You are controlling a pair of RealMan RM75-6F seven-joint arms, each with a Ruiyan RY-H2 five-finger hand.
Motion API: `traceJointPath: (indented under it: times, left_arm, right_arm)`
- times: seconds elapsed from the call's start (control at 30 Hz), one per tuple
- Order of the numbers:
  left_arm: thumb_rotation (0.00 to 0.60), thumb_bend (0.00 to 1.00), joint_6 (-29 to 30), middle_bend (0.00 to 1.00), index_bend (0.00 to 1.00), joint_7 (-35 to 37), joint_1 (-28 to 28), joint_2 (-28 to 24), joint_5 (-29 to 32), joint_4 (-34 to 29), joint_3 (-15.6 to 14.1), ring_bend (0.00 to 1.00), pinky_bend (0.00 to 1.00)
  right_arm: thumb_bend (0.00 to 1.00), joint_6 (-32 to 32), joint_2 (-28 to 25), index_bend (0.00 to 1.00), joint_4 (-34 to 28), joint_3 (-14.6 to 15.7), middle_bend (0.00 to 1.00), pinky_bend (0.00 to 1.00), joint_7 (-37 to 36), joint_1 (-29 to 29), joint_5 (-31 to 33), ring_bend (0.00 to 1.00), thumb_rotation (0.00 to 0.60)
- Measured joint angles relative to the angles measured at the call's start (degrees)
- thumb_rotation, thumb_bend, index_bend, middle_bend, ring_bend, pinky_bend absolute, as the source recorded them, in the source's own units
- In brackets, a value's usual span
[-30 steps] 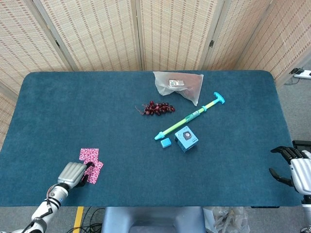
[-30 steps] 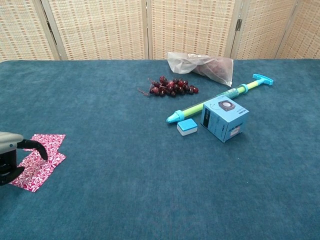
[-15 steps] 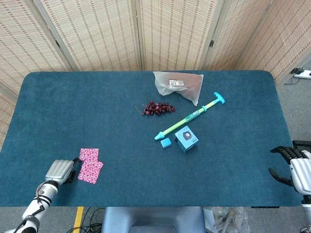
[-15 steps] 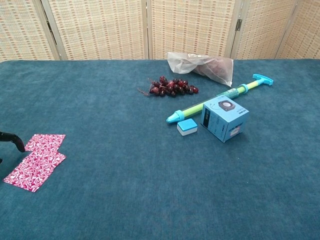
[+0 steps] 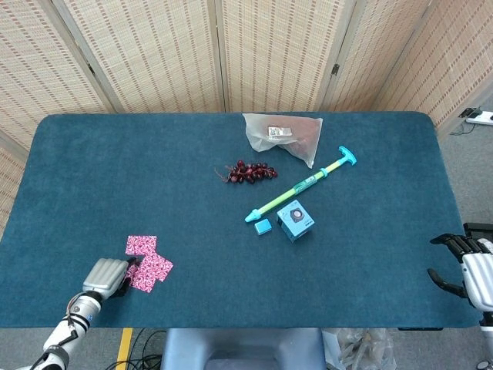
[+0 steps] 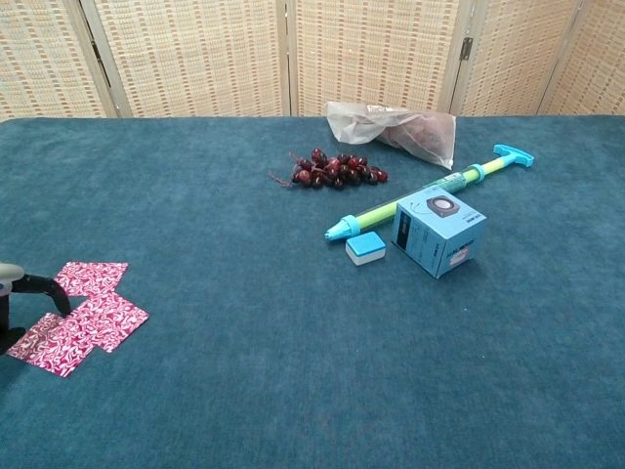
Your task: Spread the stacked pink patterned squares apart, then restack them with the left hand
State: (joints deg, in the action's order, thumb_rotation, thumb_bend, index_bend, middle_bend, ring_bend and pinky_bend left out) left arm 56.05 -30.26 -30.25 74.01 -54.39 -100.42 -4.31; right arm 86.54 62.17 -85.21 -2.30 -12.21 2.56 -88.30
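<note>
Three pink patterned squares lie fanned out near the table's front left corner. In the chest view one square [image 6: 91, 277] sits at the back, a second [image 6: 109, 320] overlaps to its front right, and a third [image 6: 41, 344] pokes out at the front left. From the head view they show as a back square [image 5: 141, 245] and two overlapping front squares [image 5: 154, 270]. My left hand [image 5: 106, 276] rests at their left edge, its fingertips [image 6: 47, 289] touching the squares without gripping any. My right hand [image 5: 468, 270] hangs off the table's right edge, fingers apart, holding nothing.
Mid-table lie a blue box [image 6: 437, 231], a small blue block [image 6: 366, 248], a green and blue pump [image 6: 430, 191], a bunch of dark grapes [image 6: 334, 169] and a plastic bag [image 6: 395, 127]. Woven screens stand behind the table.
My left hand pulled left, then came back to the squares. The front square has slid to the right, and a third square now shows beneath it.
</note>
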Motion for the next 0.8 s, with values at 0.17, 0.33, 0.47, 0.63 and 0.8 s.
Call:
traceJointPath:
  times: [0.17,0.33,0.47,0.63,0.8]
  left_arm:
    - [0.6,0.65,-0.2,1.0,0.27,-1.4,-0.8,0.8,-1.1,-1.9,-0.3,0.99,1.0]
    - [0.6,0.65,-0.7,1.0,0.27,-2.6,-1.6,1.7,-1.3,-3.3,-0.6,0.99,1.0]
    - [0.6,0.65,-0.9,1.0,0.28,-3.2,-2.1,2.1,-1.2,-4.2,-0.7,0.99,1.0]
    - [0.6,0.65,0.6,1.0,0.28,-2.9,-2.1,1.8,-2.3,-5.3,-0.4,0.99,1.0]
    - [0.6,0.64,4.4,1.0,0.28,-0.6,-1.0,0.2,-4.8,-5.2,0.6,0.99,1.0]
  right_arm:
    - [0.28,0.1,0.1,0.33,0.5,0.1,0.34,0.32,-0.6,-0.2,0.1,0.28,0.6]
    - [0.28,0.5,0.1,0.33,1.0,0.1,0.34,0.32,-1.3,-0.6,0.2,0.28,0.6]
    - [0.28,0.8,0.2,0.33,1.5,0.1,0.34,0.32,-1.9,-0.8,0.2,0.29,0.6]
    - [0.28,0.9,0.3,0.33,2.0,0.1,0.34,0.32,-2.5,-0.8,0.0,0.29,0.6]
    - [0.28,0.9,0.4,0.33,2.2,0.1,0.34,0.32,-2.8,-0.7,-0.4,0.29,0.6]
